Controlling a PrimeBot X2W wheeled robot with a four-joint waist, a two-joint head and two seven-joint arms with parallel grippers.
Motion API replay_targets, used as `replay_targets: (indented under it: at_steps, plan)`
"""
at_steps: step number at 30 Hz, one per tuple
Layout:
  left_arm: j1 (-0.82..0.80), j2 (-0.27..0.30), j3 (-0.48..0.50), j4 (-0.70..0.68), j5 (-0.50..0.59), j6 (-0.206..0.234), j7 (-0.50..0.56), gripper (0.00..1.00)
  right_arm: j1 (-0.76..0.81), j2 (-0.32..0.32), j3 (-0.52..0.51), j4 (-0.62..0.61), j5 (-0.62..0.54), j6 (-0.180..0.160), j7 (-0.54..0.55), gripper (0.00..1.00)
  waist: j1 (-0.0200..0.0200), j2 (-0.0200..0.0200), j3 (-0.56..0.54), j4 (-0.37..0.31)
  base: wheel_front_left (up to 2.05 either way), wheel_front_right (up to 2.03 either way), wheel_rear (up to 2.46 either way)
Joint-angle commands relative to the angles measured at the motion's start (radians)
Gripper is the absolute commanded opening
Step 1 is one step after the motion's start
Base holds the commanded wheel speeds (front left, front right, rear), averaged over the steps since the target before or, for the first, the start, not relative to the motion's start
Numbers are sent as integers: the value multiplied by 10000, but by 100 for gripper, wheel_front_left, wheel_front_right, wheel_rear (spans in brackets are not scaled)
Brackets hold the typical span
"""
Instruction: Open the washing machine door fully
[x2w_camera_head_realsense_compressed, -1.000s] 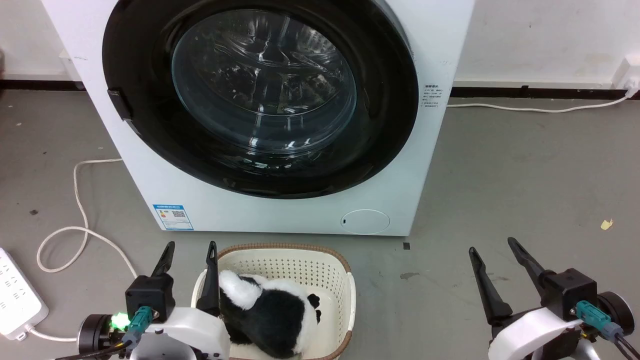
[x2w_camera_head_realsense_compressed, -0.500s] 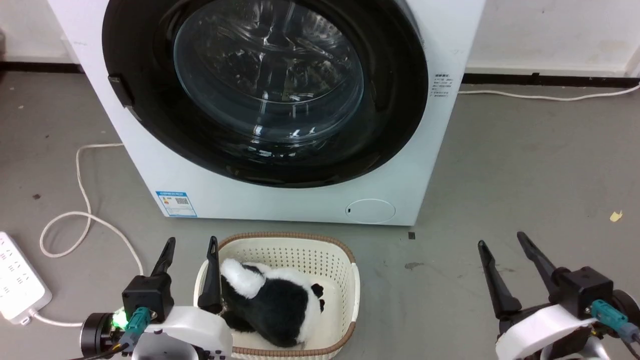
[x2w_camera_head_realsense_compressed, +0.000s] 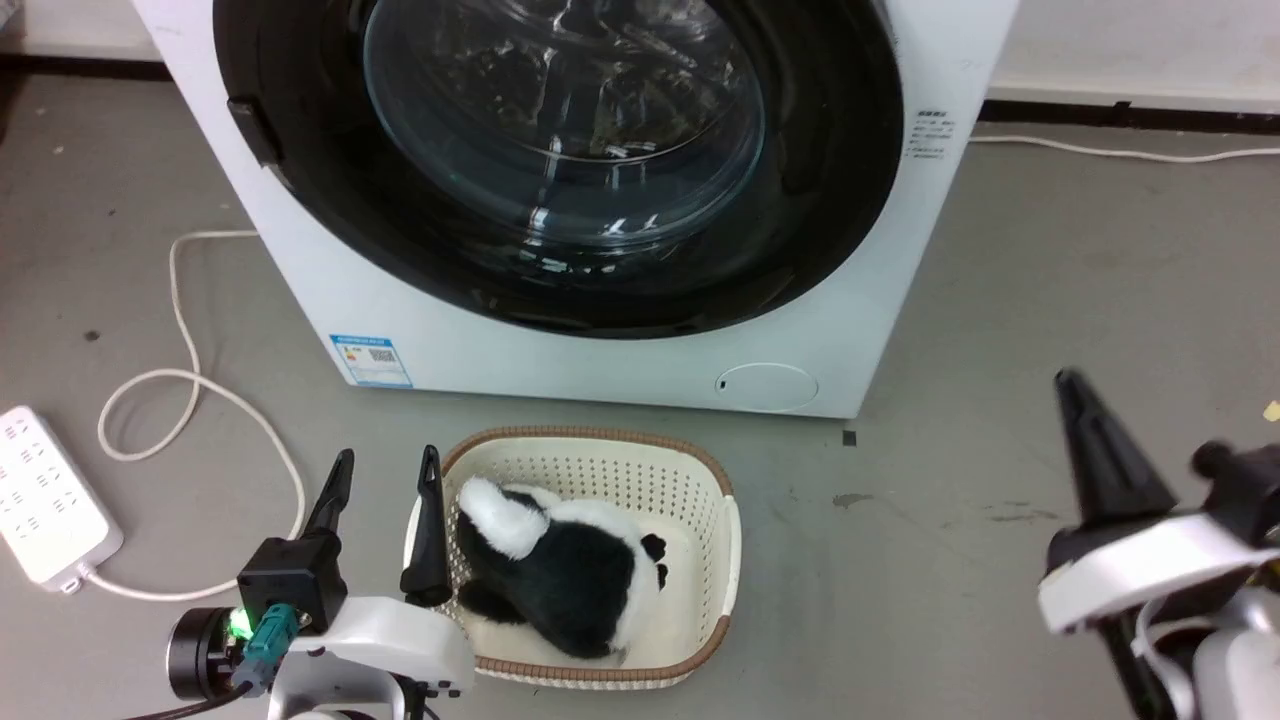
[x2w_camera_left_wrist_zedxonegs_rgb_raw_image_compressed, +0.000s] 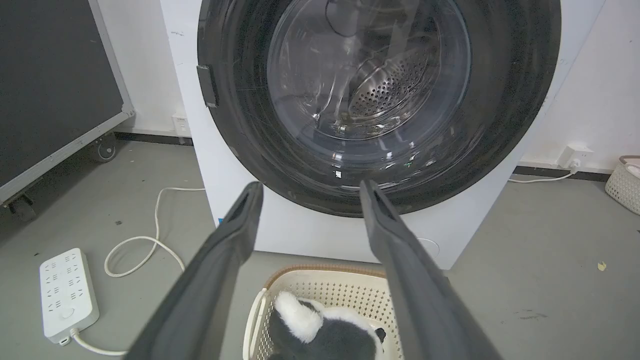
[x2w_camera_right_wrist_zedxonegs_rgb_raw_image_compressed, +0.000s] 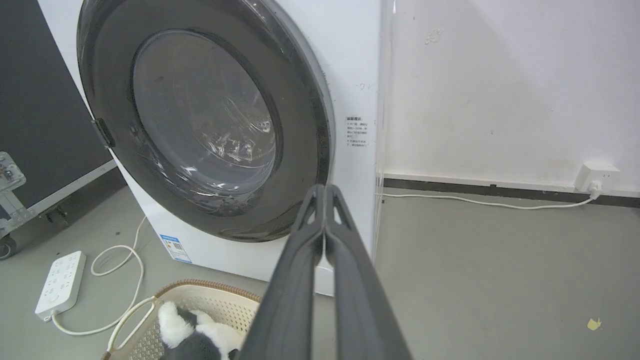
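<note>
Grey concrete floor (x2w_camera_head_realsense_compressed: 1000, 300), white front-loader (x2w_camera_head_realsense_compressed: 560, 365) on it. Washing machine door (x2w_camera_head_realsense_compressed: 560, 150) flush shut, filling machine front. Left gripper (x2w_camera_head_realsense_compressed: 388, 455) fingers spread, empty, low beside laundry basket (x2w_camera_head_realsense_compressed: 590, 435). Right gripper (x2w_camera_right_wrist_zedxonegs_rgb_raw_image_compressed: 325, 192) fingers pressed together, empty, well short of door. No contact; whole opening swing left.

Head camera looks steeply down at the washing machine (x2w_camera_head_realsense_compressed: 500, 360); both wrist cameras face it low — all share its door (x2w_camera_head_realsense_compressed: 830, 200).

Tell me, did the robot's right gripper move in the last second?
Yes. The right gripper went forward toward the washing machine: its tip, once level with the dark floor mark, now reaches level with the white service flap. Its jaws also closed.
</note>
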Motion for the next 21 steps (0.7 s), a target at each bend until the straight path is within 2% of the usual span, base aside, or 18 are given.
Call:
replay_targets:
  at_steps: [1,12,21]
  plan:
    - [-209,7,-26,-75,-120,75,-122,100,-338,-131,-112,46,261,-5,56,0,-1,0,95,82,0,0,0]
    - [-448,8,-211,-169,-456,282,-352,100,-1951,-288,-688,599,1389,-6,725,0,-1,0,596,462,0,0,0]
    - [-681,9,-361,-285,-742,440,-540,100,-3722,-213,-1325,1694,2132,-8,1528,0,-1,0,1107,783,0,0,0]
